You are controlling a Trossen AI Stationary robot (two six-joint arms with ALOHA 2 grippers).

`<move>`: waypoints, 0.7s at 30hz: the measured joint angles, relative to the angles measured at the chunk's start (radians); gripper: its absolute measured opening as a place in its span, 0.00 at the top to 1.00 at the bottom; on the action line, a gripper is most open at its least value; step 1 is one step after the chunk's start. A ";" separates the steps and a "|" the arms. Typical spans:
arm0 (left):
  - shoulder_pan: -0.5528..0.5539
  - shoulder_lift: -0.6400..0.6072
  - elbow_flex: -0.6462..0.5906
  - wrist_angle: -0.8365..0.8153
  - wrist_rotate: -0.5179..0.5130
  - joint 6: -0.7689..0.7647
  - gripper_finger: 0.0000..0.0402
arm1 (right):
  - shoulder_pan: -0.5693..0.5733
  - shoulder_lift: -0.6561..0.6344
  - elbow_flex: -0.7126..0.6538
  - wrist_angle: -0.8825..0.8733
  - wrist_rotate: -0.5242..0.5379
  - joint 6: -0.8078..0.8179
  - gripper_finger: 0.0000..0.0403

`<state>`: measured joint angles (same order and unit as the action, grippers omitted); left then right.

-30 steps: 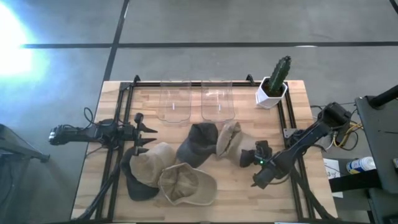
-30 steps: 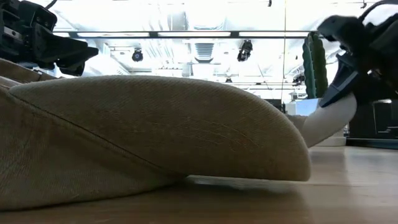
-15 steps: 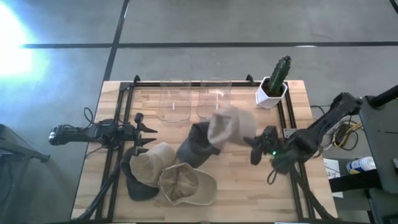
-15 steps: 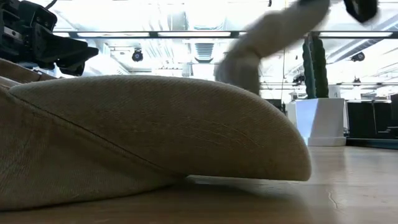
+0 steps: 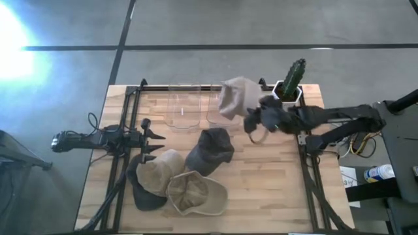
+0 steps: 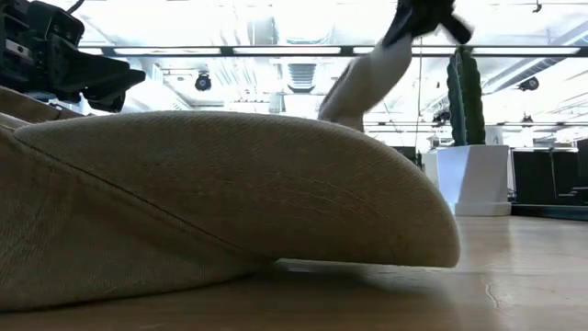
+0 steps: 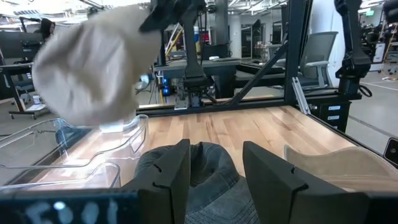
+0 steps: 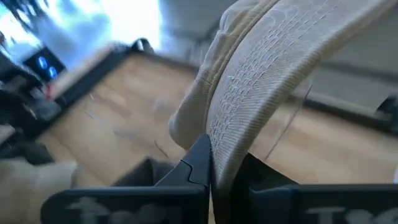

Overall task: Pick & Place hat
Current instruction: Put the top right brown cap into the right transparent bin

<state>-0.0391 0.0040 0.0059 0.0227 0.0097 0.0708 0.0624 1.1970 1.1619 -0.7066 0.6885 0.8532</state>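
Note:
My right gripper [image 5: 261,117] is shut on a light beige cap [image 5: 236,98] and carries it in the air over the right one of two clear bins [image 5: 222,108] at the far side. The cap also shows in the low view [image 6: 363,78], the left wrist view [image 7: 93,62] and the right wrist view [image 8: 261,81]. My left gripper [image 5: 153,136] is open and empty at the table's left, its fingers [image 7: 168,180] on either side of nothing. A dark grey cap [image 5: 210,150] and two tan caps [image 5: 160,173] [image 5: 196,192] lie on the table. My right gripper pinches the beige cap's edge [image 8: 217,155] between its two fingers; the cloth runs on from the fingers. The cap is lifted clear of the table and hangs out from the gripper toward the table's left, over the right clear bin.
A potted cactus [image 5: 289,85] in a white pot stands at the far right corner, close behind my right gripper. The left clear bin [image 5: 183,108] stands beside the right one. A black frame [image 5: 124,130] runs round the table. Bare wood [image 5: 261,189] lies near right.
My right gripper has lifted the beige cap off the table from beside the dark grey cap and swung it up and toward the far edge, ending over the right clear bin. The cap has gone from lying on the wood to hanging clear in the air.

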 joint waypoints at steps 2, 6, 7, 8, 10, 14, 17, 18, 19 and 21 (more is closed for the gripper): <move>0.000 0.000 0.000 0.000 0.000 0.000 0.65 | -0.086 0.030 -0.017 0.025 -0.112 -0.019 0.97; 0.000 0.000 0.000 0.000 0.000 0.000 0.65 | -0.236 0.094 -0.066 0.134 -0.317 -0.042 0.97; 0.000 0.000 0.000 0.000 0.000 0.000 0.65 | -0.265 0.109 -0.079 0.175 -0.360 -0.045 0.97; 0.000 0.000 0.000 0.000 0.000 0.000 0.65 | -0.291 0.124 -0.090 0.215 -0.393 -0.045 0.97; 0.000 0.000 0.000 0.000 0.000 0.000 0.65 | -0.331 0.158 -0.101 0.265 -0.446 -0.041 0.97; 0.000 0.000 0.000 0.000 0.000 0.000 0.65 | -0.378 0.239 -0.094 0.260 -0.539 -0.039 0.97; 0.000 0.000 0.000 0.000 0.000 0.000 0.65 | -0.385 0.293 -0.083 0.225 -0.556 -0.037 0.94; 0.000 0.000 0.000 0.000 0.000 0.000 0.65 | -0.385 0.307 -0.081 0.211 -0.556 -0.037 0.92; 0.000 0.000 0.000 0.000 0.000 0.000 0.65 | -0.384 0.322 -0.079 0.200 -0.556 -0.037 0.90; 0.000 0.000 0.000 0.000 0.000 0.000 0.65 | -0.383 0.342 -0.072 0.183 -0.557 -0.035 0.85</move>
<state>-0.0391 0.0040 0.0059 0.0223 0.0097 0.0708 -0.3210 1.5390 1.0901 -0.5232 0.1310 0.8181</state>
